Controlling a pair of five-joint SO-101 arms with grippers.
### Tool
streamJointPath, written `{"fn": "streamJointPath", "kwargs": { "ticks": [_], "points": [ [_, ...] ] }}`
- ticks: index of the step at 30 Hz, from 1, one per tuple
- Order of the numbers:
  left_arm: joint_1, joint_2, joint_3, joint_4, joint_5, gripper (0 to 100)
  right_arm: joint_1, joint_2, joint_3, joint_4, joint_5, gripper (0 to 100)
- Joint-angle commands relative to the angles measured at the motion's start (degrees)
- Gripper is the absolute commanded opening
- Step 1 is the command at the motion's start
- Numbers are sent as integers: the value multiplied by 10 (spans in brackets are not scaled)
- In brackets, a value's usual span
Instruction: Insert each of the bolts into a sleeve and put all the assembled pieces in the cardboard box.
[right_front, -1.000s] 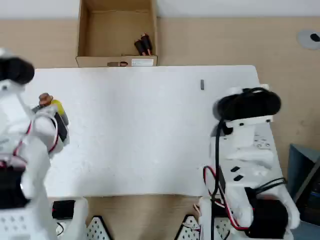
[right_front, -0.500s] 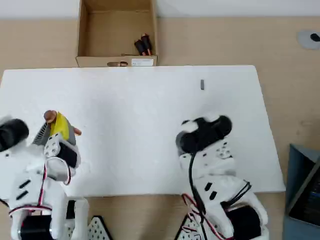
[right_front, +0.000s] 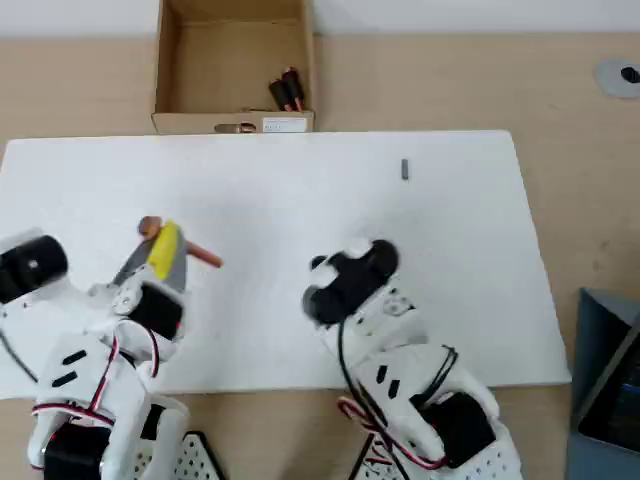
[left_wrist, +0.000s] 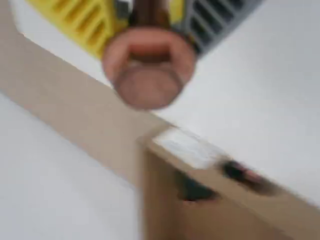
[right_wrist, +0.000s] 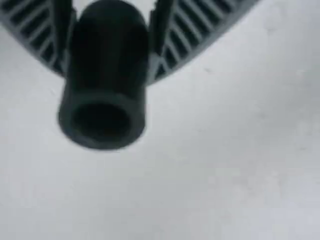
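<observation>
My left gripper (right_front: 165, 250), with one yellow and one grey finger, is shut on a copper bolt (right_front: 150, 227) above the left part of the white mat (right_front: 300, 200). In the left wrist view the bolt's round head (left_wrist: 150, 65) faces the camera between the fingers (left_wrist: 75, 20). My right gripper (right_wrist: 107, 30) is shut on a black sleeve (right_wrist: 105, 90) whose open bore faces the camera, just above the mat. In the high view the right arm (right_front: 350, 280) stands mid-mat and covers the sleeve. The cardboard box (right_front: 170, 60) at the back holds dark assembled pieces (right_front: 287, 90).
A small grey piece (right_front: 404, 169) lies on the mat at the back right. A blue-grey bin (right_front: 605, 380) stands off the mat at the right edge. The box corner (left_wrist: 170, 150) rises beyond the bolt in the left wrist view.
Both arms have swung toward the middle of the mat. The left gripper carried the bolt to the right, and the right arm came left and forward with the sleeve.
</observation>
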Motion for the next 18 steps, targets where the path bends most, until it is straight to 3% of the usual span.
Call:
{"fn": "streamJointPath", "kwargs": {
  "ticks": [1, 18],
  "points": [
    [47, -3, -5, -58, 3, 2, -36, -65, 5, -33, 26, 9],
    [164, -1, 0, -65, 2, 2, -59, -66, 5, -42, 117, 9]
  ]
}}
